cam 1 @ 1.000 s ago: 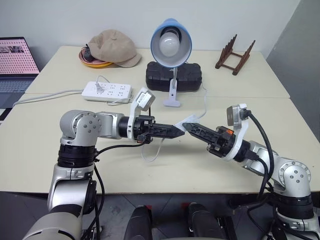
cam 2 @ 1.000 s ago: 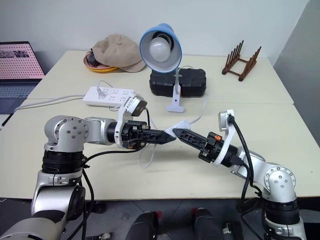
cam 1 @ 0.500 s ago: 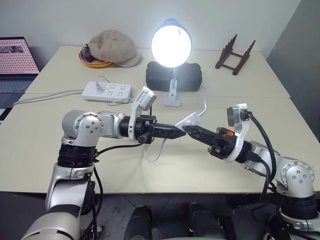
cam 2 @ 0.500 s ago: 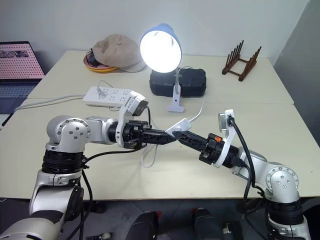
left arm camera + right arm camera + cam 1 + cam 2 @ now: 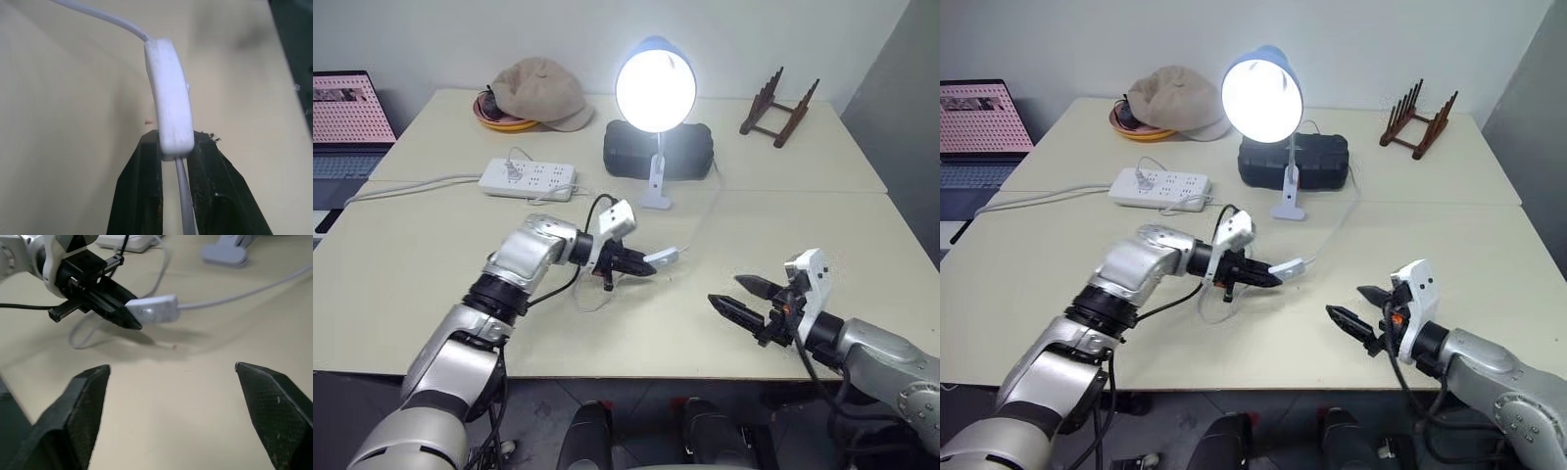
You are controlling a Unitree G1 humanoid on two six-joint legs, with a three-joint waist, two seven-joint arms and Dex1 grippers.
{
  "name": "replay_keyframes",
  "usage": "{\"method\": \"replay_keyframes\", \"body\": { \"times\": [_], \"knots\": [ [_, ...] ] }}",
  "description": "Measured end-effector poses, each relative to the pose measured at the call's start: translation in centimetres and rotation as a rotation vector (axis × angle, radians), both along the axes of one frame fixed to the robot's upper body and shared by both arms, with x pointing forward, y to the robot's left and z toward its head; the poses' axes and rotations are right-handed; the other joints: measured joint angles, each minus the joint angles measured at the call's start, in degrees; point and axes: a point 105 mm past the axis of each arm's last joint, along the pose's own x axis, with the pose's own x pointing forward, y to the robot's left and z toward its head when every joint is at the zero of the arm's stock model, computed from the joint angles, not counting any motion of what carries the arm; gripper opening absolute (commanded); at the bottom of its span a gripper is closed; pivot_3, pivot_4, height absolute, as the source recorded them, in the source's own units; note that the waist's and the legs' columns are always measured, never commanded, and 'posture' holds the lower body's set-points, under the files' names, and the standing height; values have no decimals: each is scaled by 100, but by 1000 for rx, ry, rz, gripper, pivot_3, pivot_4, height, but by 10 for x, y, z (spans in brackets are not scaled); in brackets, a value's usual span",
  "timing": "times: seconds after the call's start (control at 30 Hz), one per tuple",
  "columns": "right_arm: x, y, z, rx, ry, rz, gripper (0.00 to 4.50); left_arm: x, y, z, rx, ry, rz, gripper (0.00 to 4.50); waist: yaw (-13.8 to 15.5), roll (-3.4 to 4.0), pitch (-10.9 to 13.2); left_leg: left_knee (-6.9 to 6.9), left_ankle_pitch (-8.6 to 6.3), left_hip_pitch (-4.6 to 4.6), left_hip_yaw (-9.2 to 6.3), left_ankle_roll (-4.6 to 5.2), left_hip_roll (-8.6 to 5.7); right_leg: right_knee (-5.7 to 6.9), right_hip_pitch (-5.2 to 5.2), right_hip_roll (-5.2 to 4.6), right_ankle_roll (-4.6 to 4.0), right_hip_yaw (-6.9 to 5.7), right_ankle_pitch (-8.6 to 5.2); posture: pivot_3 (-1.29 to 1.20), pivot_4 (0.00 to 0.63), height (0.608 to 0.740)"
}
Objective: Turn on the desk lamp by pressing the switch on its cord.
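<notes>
Glowing brightly at the back of the table (image 5: 862,245), the desk lamp (image 5: 655,90) is seen lit, so the press on the switch is judged to be done. The switch (image 5: 663,258) is pinched at one end by the left gripper (image 5: 639,266), whose fingers are clenched on it, and it is held just above the tabletop in front of the lamp's base. The cord (image 5: 702,215) is seen running from the switch up toward the lamp, with a loose loop lying under the left wrist. The right gripper (image 5: 740,298) is spread wide with nothing in it, and is held well apart from the switch, near the front edge.

Several risks are judged to remain. If the switch is pulled away while pinched, the cord could be drawn taut and the light lamp dragged or tipped off its small base. If the switch is squeezed or knocked on its button when let go, the lamp could be turned off again. The slack loop could also be snagged by the left wrist when the arm is drawn back, tugging the plug at the power strip (image 5: 528,178).
</notes>
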Motion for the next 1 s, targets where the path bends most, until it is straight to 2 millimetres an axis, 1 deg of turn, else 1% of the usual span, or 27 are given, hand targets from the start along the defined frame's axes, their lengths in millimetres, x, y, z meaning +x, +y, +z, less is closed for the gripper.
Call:
{"method": "replay_keyframes", "body": {
  "times": [0.03, 0.07, 0.1, 0.17, 0.2, 0.23, 0.3, 0.33, 0.4, 0.43, 0.5, 0.53, 0.57, 0.63, 0.67, 0.7, 0.77, 0.8, 0.87, 0.93, 1.0],
  "knots": [
    [1, 1, -2, -47, -35, -9, 4464, 6, 0, -5, 43, -54, -13, 390, 0, 0, 0, -1, 0, 0, 0, 0, 0, 1, 0, 1, 0, -1, 0, 0, 150, 740],
    [2, 2, -3, -57, -46, -12, 4464, 8, 1, -7, 56, -72, -16, 390, 0, 0, 0, -2, 0, -2, 0, 0, 0, 1, -1, 1, 0, -1, 0, 0, 150, 740],
    [2, 3, -3, -73, -60, -15, 4487, 10, 2, -8, 69, -96, -21, 739, -1, 0, 0, -3, 0, -5, 1, 0, 0, 1, -3, 1, 0, 0, 0, 0, 150, 740],
    [4, 5, -5, -101, -81, -18, 4500, 14, 0, -7, 86, -140, -47, 1197, 5, 0, 0, -4, 0, -8, 0, 0, -1, 0, -4, 1, 0, -1, 0, 0, 150, 740],
    [4, 7, -6, -106, -90, -16, 4500, 14, -1, -6, 92, -155, -67, 1343, 6, 0, 0, -3, 0, -9, 0, 0, -1, 0, -3, 1, 1, -1, 0, 0, 150, 740],
    [4, 8, -7, -108, -98, -12, 4500, 11, -1, -6, 93, -152, -105, 1551, 4, -1, 0, -4, 0, -9, 0, 0, -1, 0, -3, 1, 1, -1, 0, 0, 150, 740],
    [5, 8, -8, -109, -98, -7, 4500, 9, -1, -5, 91, -142, -128, 1968, 3, 0, 0, -3, 0, -9, 1, 0, -1, 1, -3, 1, 1, -1, 0, 0, 150, 740],
    [5, 8, -8, -107, -98, -4, 4500, 7, 0, -4, 87, -131, -135, 2088, 2, -1, 1, -3, 0, -9, 0, 0, -1, 1, -3, 1, 1, -1, 0, 0, 150, 740],
    [6, 7, -11, -109, -93, 12, 4500, 7, 8, 5, 59, -112, -129, 2534, -10, -2, 1, -1, 0, -7, -1, 1, 2, 8, -3, 3, 1, -1, 0, 0, 150, 740],
    [6, 6, -11, -109, -91, 15, 4500, 7, 10, 8, 57, -112, -127, 2585, -14, -2, 1, -1, 0, -7, -1, 1, 2, 8, -3, 4, 1, -2, 0, 0, 150, 740],
    [9, 3, -11, -108, -88, 38, 4500, 5, 27, 27, 37, -134, -104, 3016, -42, -1, 1, -1, 0, -1, -1, 1, 5, 15, -3, 6, 1, -1, 0, 0, 150, 740],
    [11, 1, -9, -108, -91, 59, 4500, 2, 40, 38, 21, -145, -80, 3232, -65, -1, 1, -3, 0, 1, -1, 1, 7, 17, -2, 6, 0, -1, -1, 0, 150, 740],
    [12, -1, -9, -110, -91, 66, 4500, 1, 45, 42, 11, -151, -68, 3364, -70, -1, 1, -3, 0, 4, -1, 1, 7, 18, -2, 6, 0, -1, -1, 0, 150, 740],
    [13, -3, -9, -101, -81, 93, 4500, -5, 57, 50, -8, -152, -26, 3808, -50, -1, 1, -3, 0, 5, -7, 1, 7, 22, 2, 7, -1, -5, -2, 0, 150, 740],
    [14, -2, -9, -91, -72, 140, 4500, -14, 68, 51, -25, -136, 9, 4047, -67, 1, 2, -3, 0, 5, -4, 1, 7, 21, 2, 7, -1, -1, -2, 0, 150, 740],
    [16, -5, -9, -97, -67, 156, 4500, -20, 76, 50, -32, -116, 36, 4313, -79, 1, 2, -2, 0, 6, -1, 1, 8, 21, 2, 5, -1, -1, -2, 0, 150, 740],
    [19, -12, -10, -106, -52, 181, 4500, -29, 91, 49, -35, -85, 107, 4464, -72, -3, 5, 0, 0, 6, -5, 1, 9, 24, 2, 5, -1, -6, -2, 0, 150, 740],
    [21, -13, -10, -104, -44, 202, 4500, -31, 97, 50, -46, -101, 162, 4464, -68, -3, 5, 1, 0, 9, -6, 1, 9, 23, 3, 6, 0, -6, -2, 0, 150, 740],
    [27, -16, -10, -108, -35, 227, 4500, -31, 103, 53, -71, -133, 252, 4464, -47, -4, 5, 5, 0, 11, -6, 1, 8, 26, 7, 5, 0, -6, -2, 0, 150, 740],
    [33, -24, -11, -133, -36, 239, 4500, -35, 111, 53, -98, -142, 341, 4464, -10, -6, 4, 8, 0, 15, -8, 0, 8, 24, 14, 4, 0, -9, -1, 0, 150, 740],
    [35, -28, -15, -138, -23, 239, 4500, -38, 113, 50, -101, -140, 366, 4464, 10, -6, 4, 8, 0, 15, -8, 0, 7, 23, 14, 3, 0, -9, -2, 0, 150, 740]
  ]
}}
